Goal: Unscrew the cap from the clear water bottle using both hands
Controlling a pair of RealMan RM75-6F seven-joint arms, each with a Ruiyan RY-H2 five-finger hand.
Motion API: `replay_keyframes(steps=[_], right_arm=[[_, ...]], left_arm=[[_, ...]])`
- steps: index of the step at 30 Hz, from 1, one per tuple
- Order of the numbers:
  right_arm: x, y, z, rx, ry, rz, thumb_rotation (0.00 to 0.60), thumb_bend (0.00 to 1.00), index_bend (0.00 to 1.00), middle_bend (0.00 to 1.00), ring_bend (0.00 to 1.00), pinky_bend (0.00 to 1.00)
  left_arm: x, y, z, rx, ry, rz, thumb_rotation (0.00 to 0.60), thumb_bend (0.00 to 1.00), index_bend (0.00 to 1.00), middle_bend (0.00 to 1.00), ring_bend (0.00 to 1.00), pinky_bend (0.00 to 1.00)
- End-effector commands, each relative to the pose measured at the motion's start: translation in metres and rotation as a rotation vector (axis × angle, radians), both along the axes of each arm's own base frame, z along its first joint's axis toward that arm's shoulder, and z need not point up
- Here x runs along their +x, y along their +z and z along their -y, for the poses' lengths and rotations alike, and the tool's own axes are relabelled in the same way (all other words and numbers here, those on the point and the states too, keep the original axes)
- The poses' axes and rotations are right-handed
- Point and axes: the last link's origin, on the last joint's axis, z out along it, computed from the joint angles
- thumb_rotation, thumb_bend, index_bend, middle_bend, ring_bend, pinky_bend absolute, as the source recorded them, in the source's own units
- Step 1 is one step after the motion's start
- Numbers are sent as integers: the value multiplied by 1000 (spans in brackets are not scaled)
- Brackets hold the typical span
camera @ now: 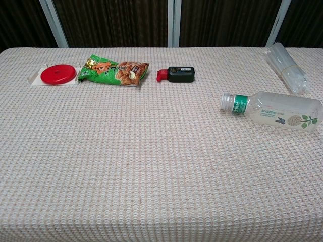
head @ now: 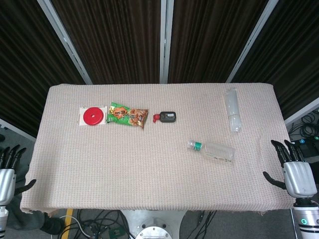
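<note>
— Since both hands sit at the near edge, has anything begun?

— Looks like nothing yet. Left hand off the near left corner, right hand off the near right; both holding nothing, fingers spread and pointing forward. Neither shows in the chest view.

— And the bottle?

— Clear water bottle lies on its side on the table, right of centre, white cap pointing left and seemingly in place. I'd say picking up, bracing and twisting all remain.

— Room to work?

— Plenty of bare cloth between the hands and the bottle. Further back right, a clear plastic sleeve lies near the edge, apart from the bottle. From far centre to far left: small black bottle, snack bag, red disc, well apart from it.
</note>
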Motion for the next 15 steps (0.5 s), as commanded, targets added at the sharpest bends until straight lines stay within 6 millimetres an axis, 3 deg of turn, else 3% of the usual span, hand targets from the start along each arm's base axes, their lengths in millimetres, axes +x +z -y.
replay_keyframes(steps=[1, 9, 15], right_arm=[[0, 1, 0, -3, -2, -1, 600, 101, 45, 124, 23, 92], [2, -8, 12, 53, -39, -2, 600, 99, 45, 143, 31, 92], [16, -40, 39, 176, -84, 30, 600, 61, 45, 144, 30, 92]], left_arm=[[-1, 0, 0, 0, 0, -2, 600, 0, 132, 68, 0, 0], [-2, -1, 1, -3, 1, 4, 600, 0, 132, 68, 0, 0], [-1, -4, 0, -12, -1, 9, 600, 0, 132, 68, 0, 0]])
